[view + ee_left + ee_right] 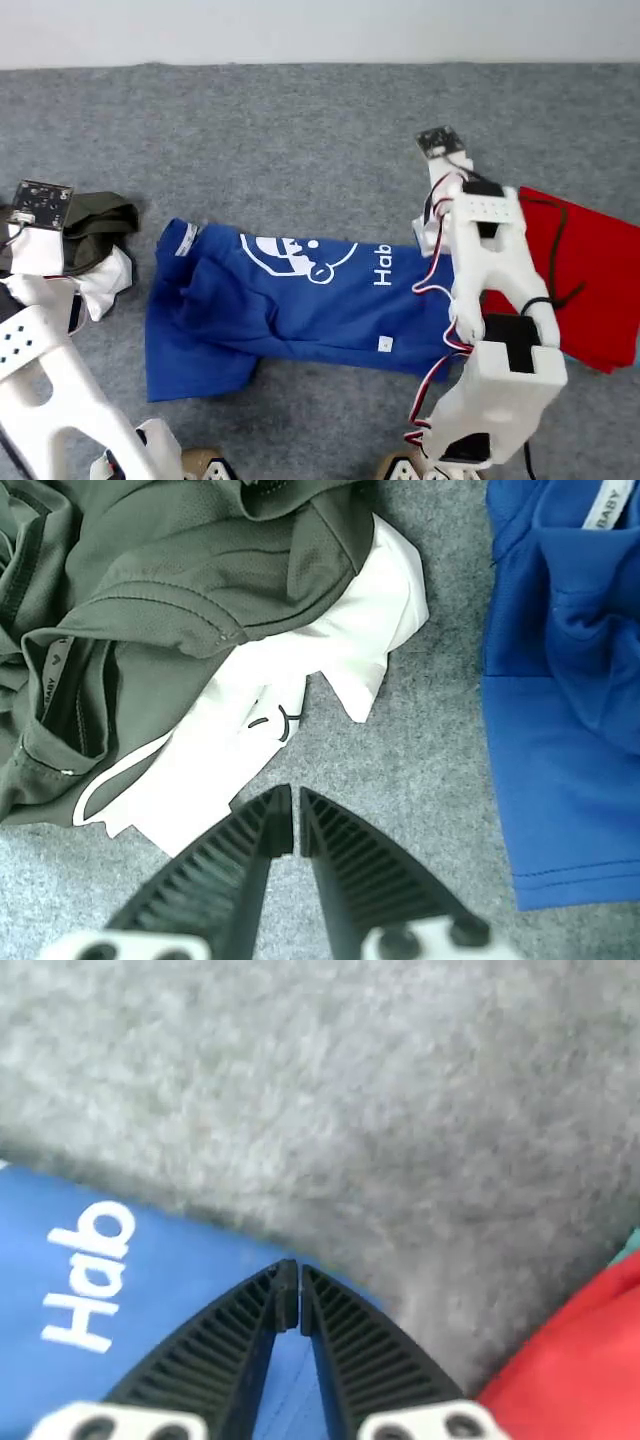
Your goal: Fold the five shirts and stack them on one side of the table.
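The blue shirt point(300, 300), with white lettering and a logo, lies crumpled mid-counter point(300, 130). The right pincer point(291, 1295) is closed at its edge; any grip on the cloth is unclear. The left pincer point(296, 820), closed and empty, hovers by the white shirt point(300, 670) and the olive shirt point(150, 580). A red shirt point(590, 270) lies at the right.

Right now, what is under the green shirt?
A white shirt sticks out from under the green shirt. How far it runs underneath, and whether more lies there, is covered.
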Controlling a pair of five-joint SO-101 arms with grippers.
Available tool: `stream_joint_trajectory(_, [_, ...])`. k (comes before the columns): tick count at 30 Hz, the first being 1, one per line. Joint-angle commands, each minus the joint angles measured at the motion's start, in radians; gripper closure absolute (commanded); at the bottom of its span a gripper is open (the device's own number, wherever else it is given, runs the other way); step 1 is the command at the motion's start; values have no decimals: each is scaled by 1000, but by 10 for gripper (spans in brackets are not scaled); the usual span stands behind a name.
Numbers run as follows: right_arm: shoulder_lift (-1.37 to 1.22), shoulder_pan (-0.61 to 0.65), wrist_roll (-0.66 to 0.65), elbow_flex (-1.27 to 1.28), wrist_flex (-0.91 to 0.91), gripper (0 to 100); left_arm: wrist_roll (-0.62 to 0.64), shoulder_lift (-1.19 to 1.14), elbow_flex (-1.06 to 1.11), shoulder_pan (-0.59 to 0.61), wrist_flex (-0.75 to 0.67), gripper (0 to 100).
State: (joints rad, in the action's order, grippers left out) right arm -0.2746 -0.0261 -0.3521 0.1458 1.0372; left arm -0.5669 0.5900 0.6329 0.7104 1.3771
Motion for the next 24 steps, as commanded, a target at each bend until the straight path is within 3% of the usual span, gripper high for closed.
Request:
stream_joint_trajectory(1, [8, 18, -8, -121, 142, 989, 2, 28, -12, -18, -15, 979])
stream_joint_trajectory(6, [71, 15, -8, -150, 291, 989, 11, 28, -77, -141, 72, 979])
stream_joint_trajectory(9, [153, 15, -6, -132, 369, 989, 98, 17, -142, -252, 89, 979])
stream_joint_trajectory(14, [334, 21, -6, 21, 438, 989, 149, 15, -171, -428, 91, 977])
stream_joint_trajectory(24, [762, 19, -9, 594, 254, 989, 150, 14, -71, -557, 11, 976])
